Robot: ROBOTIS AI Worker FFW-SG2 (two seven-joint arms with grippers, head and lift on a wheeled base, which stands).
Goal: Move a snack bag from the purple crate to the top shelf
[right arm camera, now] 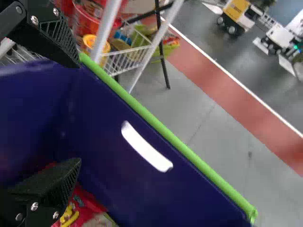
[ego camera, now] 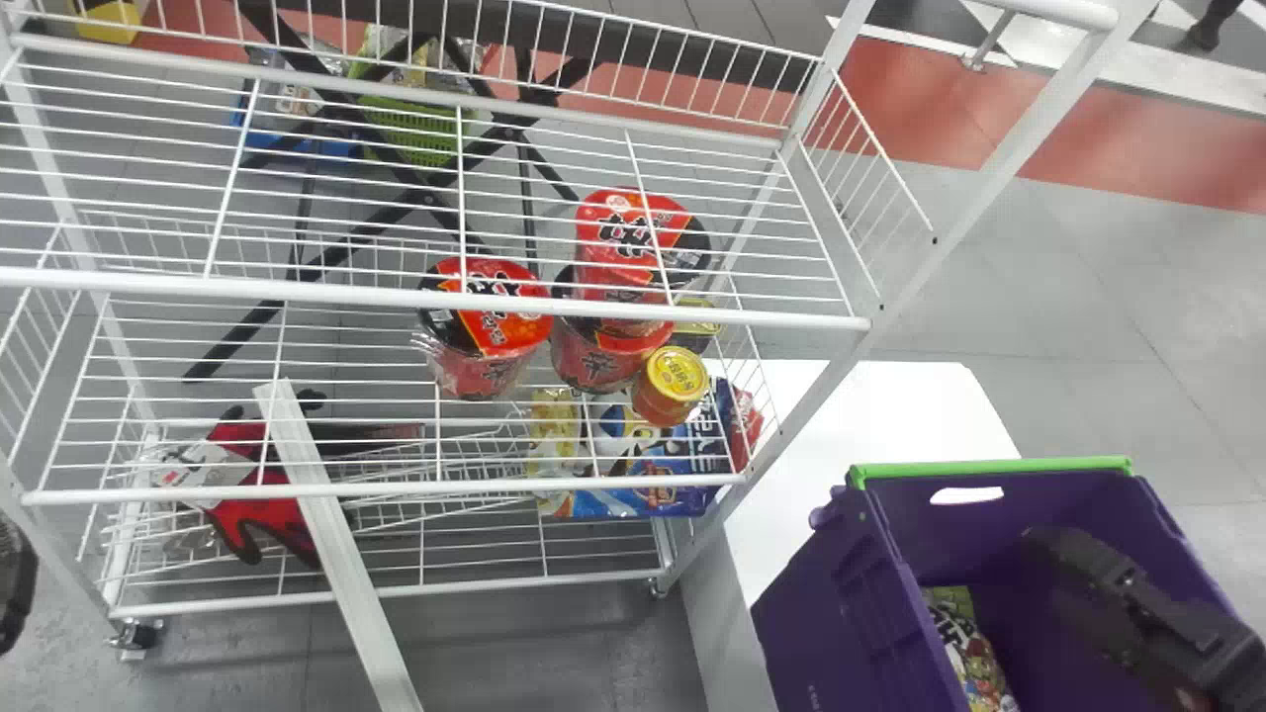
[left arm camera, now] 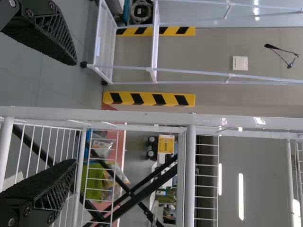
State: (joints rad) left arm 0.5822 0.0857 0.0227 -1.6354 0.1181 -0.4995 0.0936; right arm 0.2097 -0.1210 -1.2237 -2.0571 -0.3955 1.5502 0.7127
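The jaws of the right gripper [right arm camera: 78, 113] stand apart with nothing between them, within the purple crate [ego camera: 841, 603]. Lower and to their left, a snack bag [ego camera: 961, 643] lies beside the crate's side wall, its long axis running roughly front to back, so the nearer right arm probably must go down and leftward. The left gripper [left arm camera: 75, 112], also spread and unladen, is by the rack [ego camera: 593, 309].

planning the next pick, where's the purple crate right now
In the head view, the purple crate stands at the lower right, beside the wire rack, with the right hand at its opening.
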